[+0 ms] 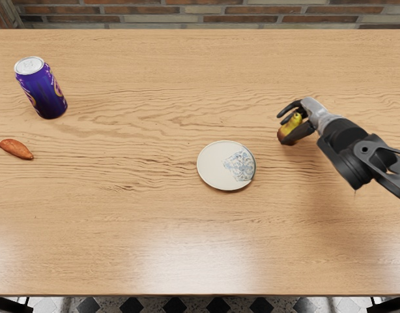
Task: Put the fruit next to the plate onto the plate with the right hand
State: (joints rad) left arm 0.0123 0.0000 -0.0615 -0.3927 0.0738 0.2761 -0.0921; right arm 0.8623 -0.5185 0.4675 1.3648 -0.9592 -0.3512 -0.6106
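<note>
A small white plate (216, 168) with a grey patterned patch lies near the table's middle. To its right, my right hand (293, 122) has its dark fingers curled around a yellow-brown fruit (290, 126), which shows between them. The hand is about a plate's width to the right of the plate and slightly farther back. I cannot tell whether the fruit rests on the wood or is lifted. The right arm enters from the right edge. No left arm shows.
A purple can (40, 87) stands tilted at the far left. An orange sweet potato (15, 149) lies at the left edge below it. A brick wall runs behind the wooden table (154, 235).
</note>
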